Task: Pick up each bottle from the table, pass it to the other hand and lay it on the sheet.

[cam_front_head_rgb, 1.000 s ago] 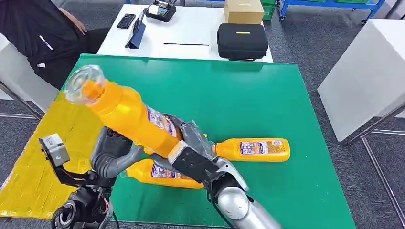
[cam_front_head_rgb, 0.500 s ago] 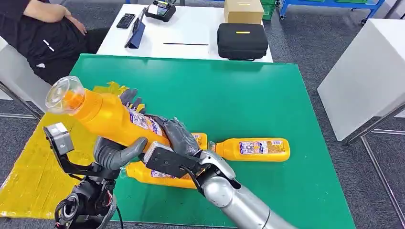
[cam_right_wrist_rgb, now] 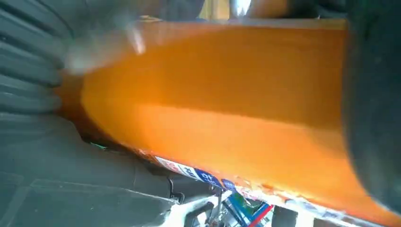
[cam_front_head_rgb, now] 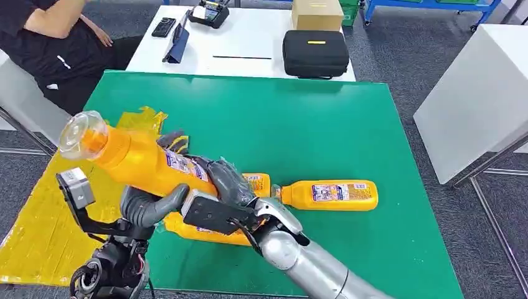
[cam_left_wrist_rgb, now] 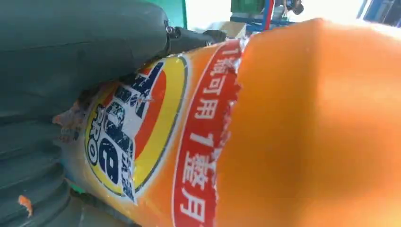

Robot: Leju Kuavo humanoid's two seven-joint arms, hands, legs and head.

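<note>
A large orange bottle (cam_front_head_rgb: 146,161) with a clear cap (cam_front_head_rgb: 80,134) is held tilted above the table's left side, cap toward the yellow sheet (cam_front_head_rgb: 37,230). My left hand (cam_front_head_rgb: 152,202) wraps its middle, thumb below and fingers (cam_front_head_rgb: 174,142) over the far side. My right hand (cam_front_head_rgb: 225,179) grips the bottle's base end. The left wrist view shows the bottle's label (cam_left_wrist_rgb: 142,127) beside the left hand (cam_left_wrist_rgb: 71,56). In the right wrist view the bottle's orange body (cam_right_wrist_rgb: 227,94) lies against the right hand (cam_right_wrist_rgb: 42,142). A second bottle (cam_front_head_rgb: 330,195) lies on the green table (cam_front_head_rgb: 299,124). A third bottle (cam_front_head_rgb: 199,230) lies beneath my arms.
Part of another orange bottle (cam_front_head_rgb: 258,182) shows behind my right hand. A person (cam_front_head_rgb: 50,43) sits at the far left. The white table (cam_front_head_rgb: 249,50) beyond holds a black case (cam_front_head_rgb: 315,53), a cardboard box (cam_front_head_rgb: 317,14) and devices. Another white table (cam_front_head_rgb: 479,93) stands at the right.
The held bottle has swung down and to the left, cap toward the sheet. My left hand's fingers have come up around its middle; my right hand has followed, still gripping the base.
</note>
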